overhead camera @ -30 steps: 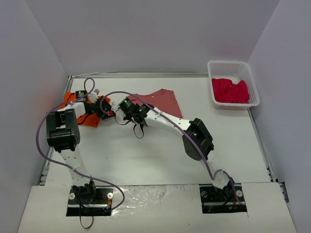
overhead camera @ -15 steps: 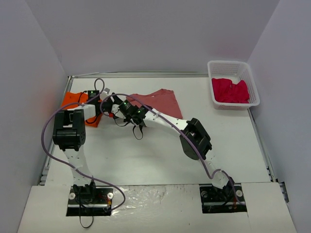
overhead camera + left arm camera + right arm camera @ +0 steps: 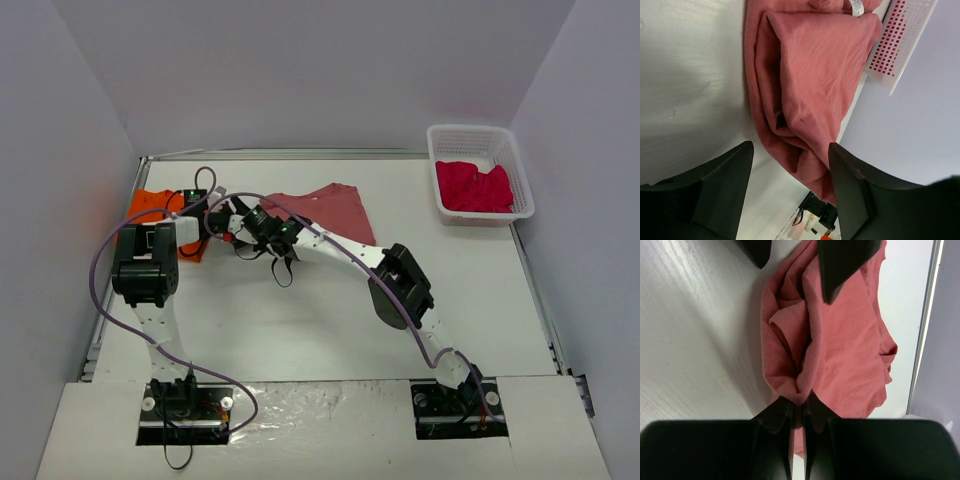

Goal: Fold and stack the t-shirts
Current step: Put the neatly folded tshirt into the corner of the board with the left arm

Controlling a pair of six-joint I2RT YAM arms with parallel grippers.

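A brick-red t-shirt (image 3: 335, 210) lies bunched at the back middle of the table. My right gripper (image 3: 800, 399) is shut on a fold at its near edge (image 3: 845, 340). My left gripper (image 3: 790, 146) stands open, facing the right one. The same shirt (image 3: 815, 65) reaches down between its fingers, brushing the right-hand one (image 3: 855, 190). In the top view the two grippers meet tip to tip, left (image 3: 226, 222) and right (image 3: 240, 238). An orange t-shirt (image 3: 150, 210) lies at the far left. A crimson-pink t-shirt (image 3: 475, 187) sits in the basket.
A white mesh basket (image 3: 470, 130) stands at the back right corner and shows in the left wrist view (image 3: 900, 40). Purple cables loop over both arms. Grey walls close in the table on three sides.
My left gripper has swung right, off the orange shirt, and its jaws have opened. The orange shirt still lies partly covered at the left. The right gripper has stayed in place, still shut.
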